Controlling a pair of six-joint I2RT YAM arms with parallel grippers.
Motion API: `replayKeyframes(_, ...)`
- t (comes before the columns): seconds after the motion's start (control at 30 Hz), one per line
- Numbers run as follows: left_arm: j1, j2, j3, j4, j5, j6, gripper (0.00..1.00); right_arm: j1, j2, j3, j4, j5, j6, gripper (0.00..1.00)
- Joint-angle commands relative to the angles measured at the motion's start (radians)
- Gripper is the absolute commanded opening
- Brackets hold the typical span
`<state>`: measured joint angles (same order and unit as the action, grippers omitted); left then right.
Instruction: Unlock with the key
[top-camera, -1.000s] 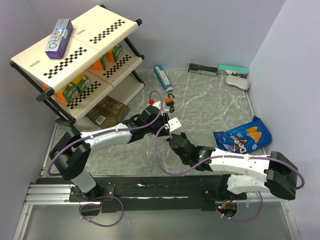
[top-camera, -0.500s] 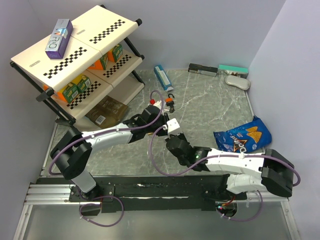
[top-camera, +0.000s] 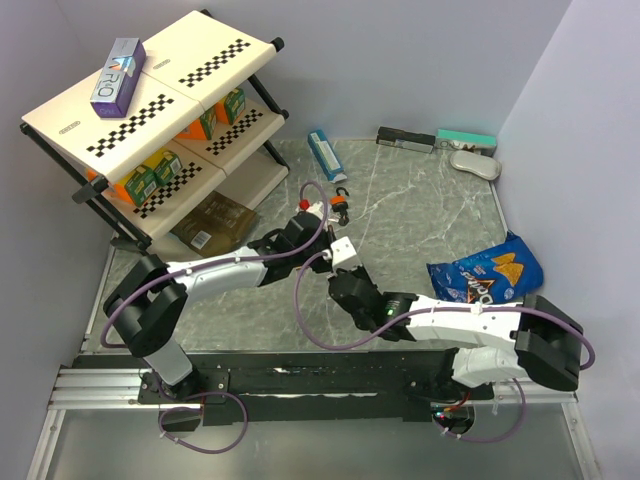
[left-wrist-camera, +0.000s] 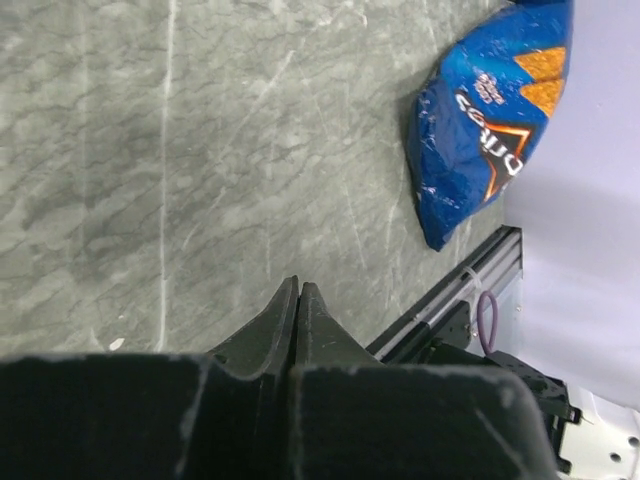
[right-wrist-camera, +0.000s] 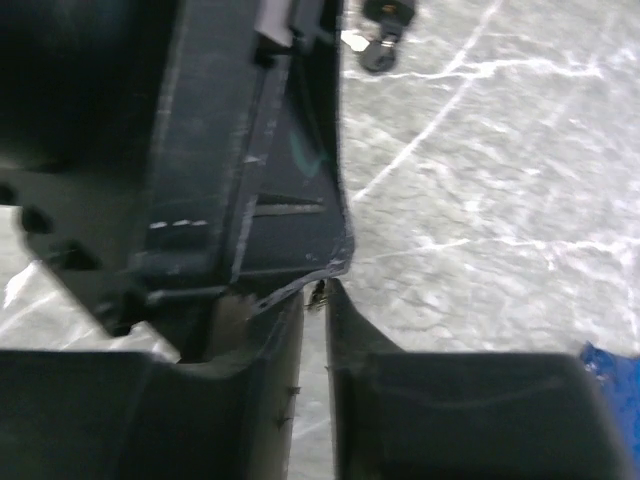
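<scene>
Nothing is unlocked yet: the key (right-wrist-camera: 378, 42) is between the two hands, passing from right to left. Left fingers (left-wrist-camera: 272, 322) together, right fingers (right-wrist-camera: 362, 335) slightly apart.

Both arms wear white link shells between black joint housings: the left arm (top-camera: 215, 270) and the right arm (top-camera: 460, 322). A purple cable (top-camera: 345, 347) loops along each. Bulky black blocks form the shoulders, bolted to a black rail (top-camera: 300, 375). The left hand (left-wrist-camera: 297, 290) and right hand (right-wrist-camera: 315, 300) end in matte black, tapered fingers
</scene>
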<state>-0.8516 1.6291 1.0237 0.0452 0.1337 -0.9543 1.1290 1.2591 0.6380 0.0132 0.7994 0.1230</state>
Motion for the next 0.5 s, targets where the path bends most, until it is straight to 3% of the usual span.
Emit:
replayKeyframes(0.0,0.012,-0.048,0.007,0.016,-0.054,0.023,0.01,-0.005,-0.052,0.032,0.044,-0.084,0.012,0.35)
replayKeyframes(0.07,0.040,-0.049,0.003,0.018,-0.059,0.034,0.01,-0.015,-0.069,0.012,0.047,-0.143,0.021,0.44)
replayKeyframes(0.17,0.071,-0.049,-0.004,0.010,-0.074,0.066,0.01,-0.046,-0.115,-0.018,0.059,-0.232,0.035,0.67)
replayKeyframes(0.27,0.101,-0.054,-0.008,-0.010,-0.083,0.086,0.01,-0.092,-0.188,-0.066,0.088,-0.348,0.041,0.77)
replayKeyframes(0.33,0.121,-0.066,-0.031,0.016,-0.079,0.092,0.01,-0.168,-0.254,-0.109,0.116,-0.434,0.067,0.79)
replayKeyframes(0.47,0.143,-0.141,-0.114,0.152,-0.003,0.152,0.01,-0.369,-0.384,-0.201,0.211,-0.885,0.130,0.81)
